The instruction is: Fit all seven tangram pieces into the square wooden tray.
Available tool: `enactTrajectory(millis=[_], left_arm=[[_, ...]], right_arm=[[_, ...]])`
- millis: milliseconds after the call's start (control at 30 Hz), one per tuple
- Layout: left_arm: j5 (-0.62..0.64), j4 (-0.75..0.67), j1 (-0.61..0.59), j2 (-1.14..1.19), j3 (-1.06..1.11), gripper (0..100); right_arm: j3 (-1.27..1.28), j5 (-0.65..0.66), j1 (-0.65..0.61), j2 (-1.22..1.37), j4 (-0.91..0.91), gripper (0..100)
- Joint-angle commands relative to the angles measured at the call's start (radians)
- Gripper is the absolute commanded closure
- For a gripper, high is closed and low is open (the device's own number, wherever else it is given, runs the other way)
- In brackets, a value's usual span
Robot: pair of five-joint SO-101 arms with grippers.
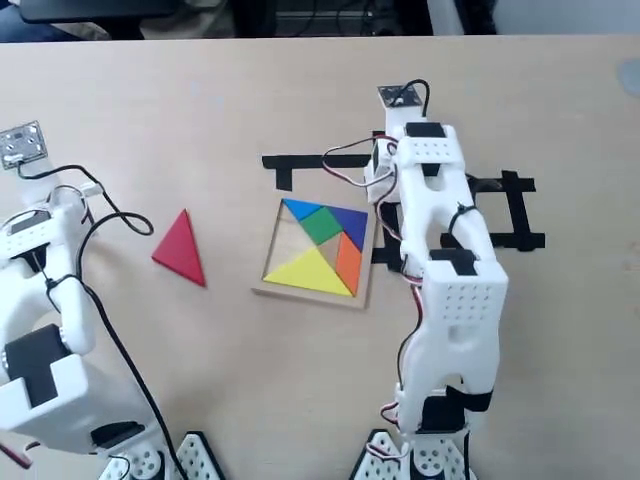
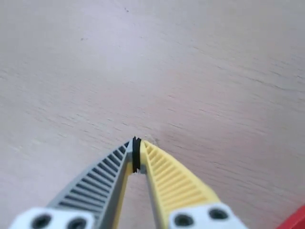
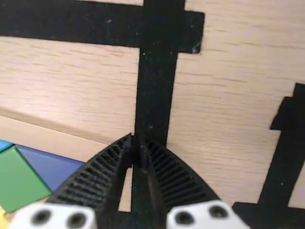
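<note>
Nearly full: flat red triangle piece (image 1: 181, 252) sits at nine o'clock from square wooden tray (image 1: 300, 294).
Left pincer (image 2: 136, 155) and right pincer (image 3: 137, 150) are closed, empty; triangle is probably light and stiff, so pinch its edges.

Left arm (image 1: 40, 340): white printed shells, black motor blocks, thin black cable.
Left fingers (image 2: 95, 185): one grey, one yellow, both ribbed; white bases with dark screw holes.
Right arm (image 1: 455, 300): white perforated shells; red, white and black wires.
Right fingers (image 3: 95, 177): black, ribbed, white bases.
</note>
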Motion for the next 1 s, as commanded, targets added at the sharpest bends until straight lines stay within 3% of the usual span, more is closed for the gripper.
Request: enactTrajectory(millis=[0,700,967], left_arm=[[-0.012,-0.011,0.008,-0.008,-0.047,97],[-0.014,-0.011,0.012,-0.006,-0.039,97],[-0.014,-0.011,0.013,-0.006,-0.039,97]], right_arm=[[-0.054,-0.002,0.015,-0.004,0.015,98.7],[-0.058,0.034,-0.038,-0.005,0.028,98.7],[-0.082,0.035,-0.115,-0.002,0.034,98.7]])
